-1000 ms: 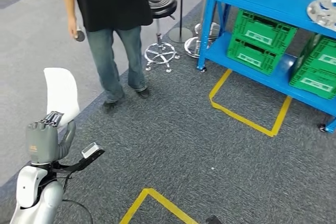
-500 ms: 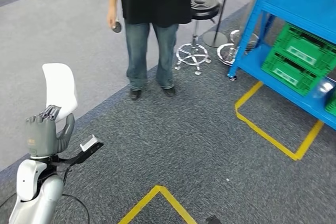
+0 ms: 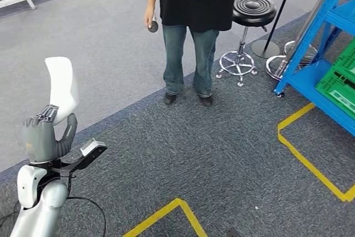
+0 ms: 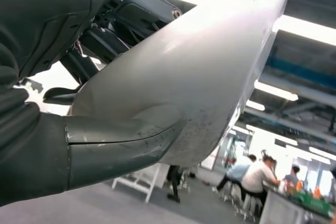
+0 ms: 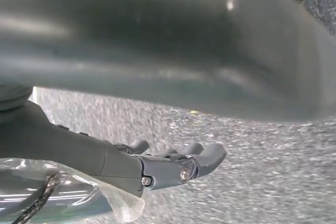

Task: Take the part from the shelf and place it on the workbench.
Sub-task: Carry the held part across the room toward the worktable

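The part point(image 3: 62, 87) is a white curved shell, held upright at the lower left of the head view. My left hand point(image 3: 41, 137) grips its lower edge, thumb on one side and fingers on the other. In the left wrist view the part point(image 4: 190, 93) spans the picture, with my thumb point(image 4: 118, 145) pressed on its pale surface. The right wrist view shows my right hand point(image 5: 158, 166) hanging over grey carpet, its dark fingers loosely extended and holding nothing. The blue shelf point(image 3: 330, 26) stands at the right edge with a green crate point(image 3: 341, 84) on its lower level.
A person point(image 3: 192, 31) in a black shirt and jeans stands ahead, holding a small dark object. A black stool point(image 3: 251, 12) is beside them, near the shelf. Yellow tape point(image 3: 309, 165) marks squares on the dark carpet. Lighter grey floor lies to the left.
The whole view has swung left: shelf, stool and person have slid to the right of the picture. My left hand keeps the white part in the same hold.
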Available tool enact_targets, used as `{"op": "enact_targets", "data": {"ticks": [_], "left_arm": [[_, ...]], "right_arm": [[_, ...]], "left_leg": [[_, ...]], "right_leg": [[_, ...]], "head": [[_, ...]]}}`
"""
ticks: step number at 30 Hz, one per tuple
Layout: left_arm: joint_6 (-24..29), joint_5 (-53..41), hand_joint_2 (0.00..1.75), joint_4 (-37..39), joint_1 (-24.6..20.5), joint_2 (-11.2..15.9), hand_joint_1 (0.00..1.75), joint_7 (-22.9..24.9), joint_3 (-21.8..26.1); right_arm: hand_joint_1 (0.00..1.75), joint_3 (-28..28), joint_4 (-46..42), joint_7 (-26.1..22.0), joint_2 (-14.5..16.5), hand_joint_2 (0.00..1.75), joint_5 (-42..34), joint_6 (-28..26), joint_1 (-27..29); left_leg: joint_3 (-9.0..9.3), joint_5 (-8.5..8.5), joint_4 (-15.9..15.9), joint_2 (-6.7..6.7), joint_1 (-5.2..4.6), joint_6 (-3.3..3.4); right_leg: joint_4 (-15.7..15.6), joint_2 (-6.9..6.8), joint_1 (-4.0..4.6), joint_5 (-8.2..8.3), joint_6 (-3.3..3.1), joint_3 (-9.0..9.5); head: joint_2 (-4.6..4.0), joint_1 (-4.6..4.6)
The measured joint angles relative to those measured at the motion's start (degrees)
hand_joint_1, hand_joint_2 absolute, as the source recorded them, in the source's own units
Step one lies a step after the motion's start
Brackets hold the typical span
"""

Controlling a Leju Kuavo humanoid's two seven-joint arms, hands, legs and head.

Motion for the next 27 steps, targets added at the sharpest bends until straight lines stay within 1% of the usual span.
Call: {"op": "enact_targets", "data": {"ticks": [1, 2, 3, 4, 5, 6, 7, 8, 9, 10, 11, 12, 13, 14, 15, 16, 17, 18, 19, 20, 21, 22, 23, 24, 25, 26, 27], "left_arm": [[0.0, 0.4, 1.75, -0.1, 0.0, -0.2, 1.75, -0.6, 0.3], [0.0, 1.0, 1.75, -0.1, 0.1, -0.4, 1.75, -1.3, 0.7], [0.0, 1.6, 1.75, -0.1, 0.3, -0.7, 1.75, -2.1, 1.2], [0.0, 2.3, 1.75, -0.3, 0.4, -1.0, 1.75, -3.0, 1.9], [0.0, 2.9, 1.75, -0.5, 0.4, -1.3, 1.75, -3.9, 2.6], [0.0, 3.4, 1.75, -0.8, 0.4, -1.6, 1.75, -4.7, 3.3], [0.0, 3.8, 1.75, -1.1, 0.3, -1.9, 1.75, -5.4, 4.1], [0.0, 4.1, 1.75, -1.4, 0.3, -2.2, 1.75, -6.0, 4.8], [0.0, 4.4, 1.75, -1.6, 0.2, -2.4, 1.75, -6.4, 5.5], [0.0, 4.6, 1.75, -1.8, 0.2, -2.6, 1.75, -6.7, 6.2], [0.0, 4.6, 1.75, -1.9, 0.3, -2.8, 1.75, -7.0, 6.7], [0.0, 4.6, 1.75, -2.1, 0.4, -2.9, 1.75, -7.1, 7.3], [0.0, 4.6, 1.75, -2.2, 0.3, -3.1, 1.75, -7.2, 7.7], [0.1, 4.5, 1.75, -2.4, 0.3, -3.3, 1.75, -7.3, 8.1], [0.1, 4.4, 1.75, -2.5, 0.2, -3.6, 1.75, -7.5, 8.4], [0.1, 4.2, 1.75, -2.5, 0.2, -3.9, 1.75, -7.6, 8.6], [0.1, 4.0, 1.75, -2.5, 0.3, -4.1, 1.75, -7.7, 8.7], [0.1, 3.8, 1.75, -2.5, 0.5, -4.3, 1.75, -7.8, 9.0], [0.1, 3.5, 1.75, -2.5, 0.7, -4.4, 1.75, -7.9, 9.2], [0.1, 3.4, 1.75, -2.5, 0.8, -4.6, 1.75, -7.9, 9.5], [0.1, 3.2, 1.75, -2.5, 0.8, -4.7, 1.75, -8.0, 9.8], [0.1, 3.1, 1.75, -2.5, 0.8, -4.7, 1.75, -8.0, 10.0], [0.1, 3.1, 1.75, -2.6, 0.8, -4.8, 1.75, -8.1, 10.1], [0.1, 3.0, 1.75, -2.6, 0.8, -4.9, 1.75, -8.1, 10.3], [0.1, 2.9, 1.75, -2.7, 0.8, -5.0, 1.75, -8.2, 10.5], [0.1, 2.6, 1.75, -2.8, 0.8, -5.0, 1.75, -8.3, 10.8], [0.1, 2.2, 1.75, -2.9, 0.9, -5.1, 1.75, -8.5, 11.2]], "right_arm": [[0.0, 0.0, 0.0, -0.1, 0.0, 0.0, 0.0, -0.1, 0.1], [0.0, 0.0, 0.0, -0.1, 0.0, 0.0, -0.1, -0.2, 0.1], [0.0, 0.0, 0.0, -0.1, -0.1, 0.0, -0.2, -0.2, 0.1], [0.0, 0.0, 0.0, -0.1, -0.1, 0.0, -0.2, -0.3, 0.1], [0.0, 0.0, 0.0, 0.0, -0.1, 0.0, -0.2, -0.2, 0.0], [0.0, 0.0, 0.0, 0.2, -0.1, 0.0, -0.2, -0.2, 0.0], [0.0, 0.0, 0.0, 0.4, -0.1, 0.0, -0.1, -0.1, -0.1], [0.0, 0.0, 0.0, 0.5, -0.1, 0.0, -0.1, 0.1, -0.1], [0.0, 0.0, 0.0, 0.7, -0.1, 0.0, 0.0, 0.2, 0.0], [0.0, 0.0, 0.0, 0.9, -0.1, 0.0, 0.1, 0.4, 0.0], [0.0, 0.0, 0.0, 1.0, -0.1, 0.0, 0.3, 0.5, -0.1], [0.0, 0.0, 0.0, 1.2, -0.1, 0.0, 0.4, 0.5, -0.2], [0.0, 0.0, 0.0, 1.2, -0.1, 0.0, 0.6, 0.6, -0.3], [0.0, 0.0, 0.0, 1.3, -0.1, 0.0, 0.7, 0.7, -0.3], [0.0, 0.0, 0.0, 1.4, -0.1, 0.0, 0.9, 0.9, -0.3], [0.0, 0.0, 0.0, 1.4, -0.1, 0.0, 1.1, 1.1, -0.2], [0.0, 0.0, 0.0, 1.4, -0.1, 0.0, 1.2, 1.3, 0.0], [0.0, 0.0, 0.0, 1.4, -0.1, 0.0, 1.4, 1.4, 0.1], [0.0, 0.0, 0.0, 1.4, -0.1, 0.0, 1.6, 1.5, 0.2], [0.0, 0.0, 0.0, 1.4, -0.1, 0.0, 1.8, 1.5, 0.2], [0.0, 0.0, 0.0, 1.4, -0.1, 0.0, 2.0, 1.6, 0.1], [0.0, 0.0, 0.0, 1.4, -0.1, 0.0, 2.1, 1.6, 0.1], [0.0, 0.0, 0.0, 1.3, -0.1, 0.0, 2.2, 1.6, 0.0], [0.0, 0.0, 0.0, 1.3, -0.1, 0.0, 2.3, 1.7, 0.0], [0.0, 0.0, 0.0, 1.3, 0.0, 0.0, 2.3, 1.8, 0.0], [0.0, 0.0, 0.0, 1.2, 0.0, 0.0, 2.4, 1.9, 0.1], [0.0, 0.0, 0.0, 1.2, 0.0, 0.0, 2.5, 2.0, 0.1]], "left_leg": [[-1.89, -1.72, 4.0, 0.8, 0.08, -0.15], [-3.43, -2.83, 7.2, 1.13, 0.14, -0.22], [-4.16, -3.0, 8.8, 1.24, 0.18, -0.22], [-3.71, -2.02, 8.0, 1.37, 0.19, -0.11], [-2.13, -0.23, 5.1, 1.71, 0.12, 0.13], [0.04, 1.63, 1.0, 2.84, -0.12, 0.51], [2.1, 2.9, -2.9, 4.47, -0.61, 0.98], [3.49, 3.47, -5.6, 5.87, -1.07, 1.42], [4.12, 3.48, -7.1, 6.84, -1.49, 1.78], [4.16, 3.26, -7.4, 6.83, -1.75, 2.02], [4.13, 3.33, -7.7, 6.06, -1.73, 2.25], [4.28, 3.5, -8.1, 5.31, -1.59, 2.48], [4.49, 3.67, -8.4, 4.59, -1.39, 2.77], [4.71, 3.85, -8.8, 3.83, -1.15, 3.04], [4.85, 3.96, -8.9, 3.13, -0.96, 3.25], [4.84, 3.96, -8.9, 2.34, -0.89, 3.4], [4.83, 3.95, -8.9, 1.48, -0.86, 3.48], [4.84, 3.92, -8.8, 0.65, -0.85, 3.5], [4.85, 3.88, -8.7, -0.22, -0.82, 3.45], [4.86, 3.78, -8.5, -1.06, -0.73, 3.3], [4.85, 3.59, -8.2, -1.83, -0.61, 3.05], [4.72, 3.38, -7.8, -2.53, -0.54, 2.72], [4.44, 3.21, -7.4, -3.2, -0.48, 2.39], [4.11, 3.17, -7.1, -3.74, -0.43, 2.08], [3.8, 3.26, -7.0, -4.31, -0.38, 1.79], [3.59, 3.38, -6.9, -4.88, -0.29, 1.56], [3.5, 3.33, -6.8, -4.72, -0.24, 1.32]], "right_leg": [[0.0, -0.92, 0.15, -0.11, -0.2, 0.06], [0.0, -1.81, 0.25, -0.22, -0.31, 0.1], [0.0, -2.63, 0.33, -0.3, -0.37, 0.15], [0.0, -3.42, 0.41, -0.4, -0.4, 0.24], [0.0, -4.11, 0.48, -0.53, -0.38, 0.4], [0.0, -4.75, 0.55, -0.68, -0.34, 0.61], [0.0, -5.41, 0.71, -0.86, -0.2, 0.79], [0.0, -6.0, 0.83, -1.0, -0.05, 0.9], [0.0, -6.65, 0.95, -1.13, 0.14, 0.98], [-0.1, -7.35, 1.05, -1.21, 0.32, 1.05], [-0.2, -8.09, 1.07, -1.3, 0.54, 1.26], [0.0, -7.94, 1.03, -1.61, 0.79, 1.32], [0.8, -6.86, 0.95, -2.26, 1.0, 1.03], [2.8, -5.21, 0.85, -3.41, 1.22, 0.13], [5.9, -3.19, 0.71, -4.93, 1.35, -1.48], [9.8, -1.88, 0.64, -6.5, 1.46, -3.5], [13.3, -1.29, 0.6, -7.56, 1.58, -5.48], [15.2, -1.07, 0.56, -7.67, 1.69, -6.85], [15.1, -0.98, 0.5, -6.63, 1.79, -7.26], [12.8, -0.84, 0.41, -4.56, 1.89, -6.54], [9.0, -0.34, 0.23, -2.27, 2.02, -5.1], [5.6, 0.82, 0.08, -0.77, 2.13, -3.61], [2.9, 1.88, -0.1, 0.02, 2.1, -2.33], [1.5, 2.7, -0.18, 0.07, 1.99, -1.63], [1.2, 3.04, -0.13, -0.23, 1.77, -1.35], [1.0, 2.58, -0.15, -0.15, 1.45, -1.16], [0.9, 2.06, -0.12, -0.05, 1.17, -1.08]], "head": [[0.0, -0.05], [0.0, -0.06], [0.0, -0.07], [0.0, -0.07], [0.0, -0.07], [0.0, -0.07], [0.0, -0.07], [0.0, -0.09], [0.0, -0.08], [0.0, -0.08], [0.0, -0.09], [0.0, -0.04], [0.0, -0.03], [0.0, 0.11], [0.0, 0.25], [0.0, 0.36], [0.0, 0.46], [0.0, 0.45], [0.0, 0.45], [0.0, 0.45], [0.0, 0.45], [0.0, 0.46], [0.0, 0.44], [0.0, 0.44], [0.0, 0.42], [0.0, 0.41], [0.0, 0.41]]}}
